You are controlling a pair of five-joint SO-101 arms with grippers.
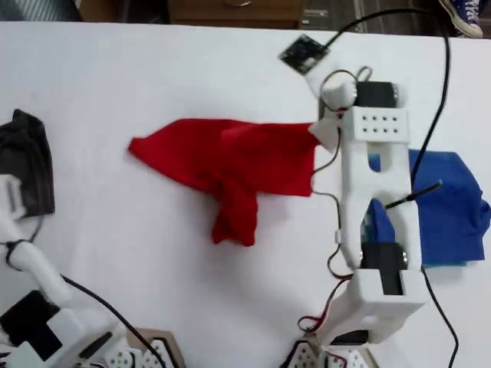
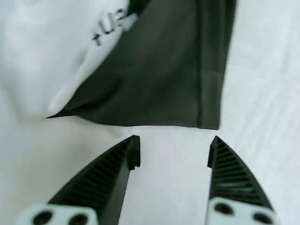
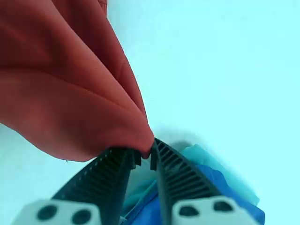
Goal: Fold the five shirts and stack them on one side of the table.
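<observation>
A red shirt [image 1: 226,165] lies crumpled across the middle of the table, one corner lifted at its right side. My right gripper [image 3: 145,159] is shut on that corner of the red shirt [image 3: 70,84]. The right arm [image 1: 376,199] stretches over a folded blue shirt [image 1: 449,211], whose edge [image 3: 206,187] shows under the fingers. A dark folded shirt [image 1: 27,161] rests at the table's left edge. My left gripper [image 2: 173,152] hovers open just short of the dark shirt [image 2: 164,65], with a white garment [image 2: 42,51] beside it.
The white table [image 1: 153,69] has free room along the back and in front of the red shirt. Black cables [image 1: 430,115] loop from the right arm. The left arm's base [image 1: 38,322] sits at the front left corner.
</observation>
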